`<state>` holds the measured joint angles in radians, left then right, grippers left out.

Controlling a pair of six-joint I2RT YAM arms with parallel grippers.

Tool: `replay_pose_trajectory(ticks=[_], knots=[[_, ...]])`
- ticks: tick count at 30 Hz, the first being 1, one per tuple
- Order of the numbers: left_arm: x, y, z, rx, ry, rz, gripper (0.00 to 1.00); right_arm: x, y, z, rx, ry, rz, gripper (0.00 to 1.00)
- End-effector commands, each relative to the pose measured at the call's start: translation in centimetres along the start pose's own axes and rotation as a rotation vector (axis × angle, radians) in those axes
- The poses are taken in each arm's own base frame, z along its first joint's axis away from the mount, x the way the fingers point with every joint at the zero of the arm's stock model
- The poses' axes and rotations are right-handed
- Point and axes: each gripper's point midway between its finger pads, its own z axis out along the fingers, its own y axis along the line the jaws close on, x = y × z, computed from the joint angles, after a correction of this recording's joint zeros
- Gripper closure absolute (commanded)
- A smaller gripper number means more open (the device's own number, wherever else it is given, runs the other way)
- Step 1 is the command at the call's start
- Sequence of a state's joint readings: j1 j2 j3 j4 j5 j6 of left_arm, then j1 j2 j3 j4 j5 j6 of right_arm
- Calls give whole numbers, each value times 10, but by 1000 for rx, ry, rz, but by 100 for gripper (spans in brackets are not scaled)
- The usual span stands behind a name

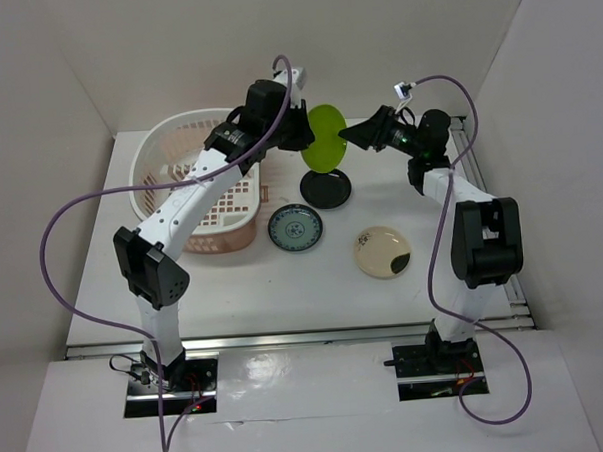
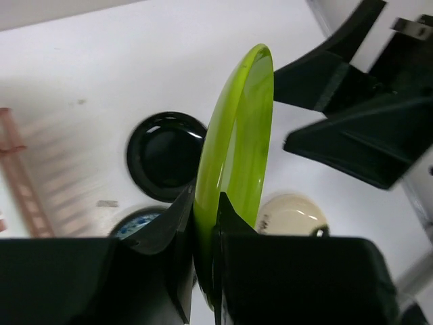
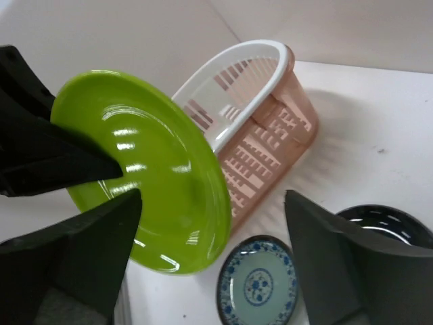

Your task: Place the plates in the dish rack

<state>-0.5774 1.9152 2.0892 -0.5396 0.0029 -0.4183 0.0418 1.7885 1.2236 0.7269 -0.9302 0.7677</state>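
While the left gripper (image 2: 206, 206) clamps the green plate (image 2: 238, 135), rim visible, the right gripper (image 3: 213, 200) gapes.

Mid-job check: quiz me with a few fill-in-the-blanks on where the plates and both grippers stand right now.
The left gripper is shut on the raised plate, whose colour is ___. The right gripper has its jaws ___. The black plate, the patterned plate and the cream plate all lie flat on the ___.
Missing words: lime green; open; table.
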Motion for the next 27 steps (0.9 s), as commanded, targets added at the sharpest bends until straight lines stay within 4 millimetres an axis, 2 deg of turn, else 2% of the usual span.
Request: replay_pose_trajectory(ticks=[1, 2, 3, 5, 6, 9, 10, 11, 13, 15, 16, 17, 18, 19, 21, 22, 23, 24, 25, 27], knots=[[-46, 16, -27, -123, -157, 52, 100, -21, 6, 12, -12, -49, -59, 0], [-45, 16, -31, -123, -157, 52, 100, -19, 4, 12, -4, -42, -46, 0], [-50, 28, -32, -195, -179, 60, 100, -18, -5, 13, 25, -43, -29, 0], [-59, 41, -47, -274, -217, 77, 100, -17, -14, 14, 54, -54, -27, 0], [-64, 56, -52, -362, -237, 98, 100, -19, -22, 16, 86, -70, -13, 0], [-76, 80, -73, -513, -284, 130, 100, -23, -35, 16, 104, -80, 1, 0], [-75, 87, -72, -549, -281, 173, 100, -14, -45, 17, 120, -65, 27, 0], [-77, 91, -76, -579, -291, 188, 100, -15, -48, 19, 119, -65, 26, 0], [-77, 118, -90, -684, -296, 233, 100, -6, -62, 22, 135, -50, 51, 0], [-83, 134, -100, -739, -327, 234, 100, -7, -68, 25, 135, -49, 53, 0], [-87, 152, -115, -804, -341, 221, 100, 1, -78, 26, 144, -41, 77, 0], [-78, 166, -113, -838, -313, 223, 100, -2, -80, 29, 139, -45, 70, 0], [-81, 175, -119, -855, -322, 213, 100, -1, -84, 30, 141, -43, 74, 0], [-80, 197, -127, -909, -310, 207, 100, 6, -94, 31, 154, -31, 84, 0], [-72, 219, -135, -963, -286, 197, 100, 10, -102, 34, 165, -19, 103, 0], [-73, 240, -142, -1007, -287, 188, 100, 15, -107, 33, 174, -9, 108, 0], [-63, 254, -143, -1026, -254, 209, 100, 17, -111, 34, 181, -2, 109, 0], [-63, 263, -149, -1046, -263, 197, 100, 22, -116, 34, 186, 3, 118, 0], [-63, 283, -153, -1056, -269, 179, 100, 27, -121, 34, 192, 9, 127, 0], [-54, 300, -156, -1034, -263, 168, 100, 27, -121, 34, 192, 9, 128, 0]])
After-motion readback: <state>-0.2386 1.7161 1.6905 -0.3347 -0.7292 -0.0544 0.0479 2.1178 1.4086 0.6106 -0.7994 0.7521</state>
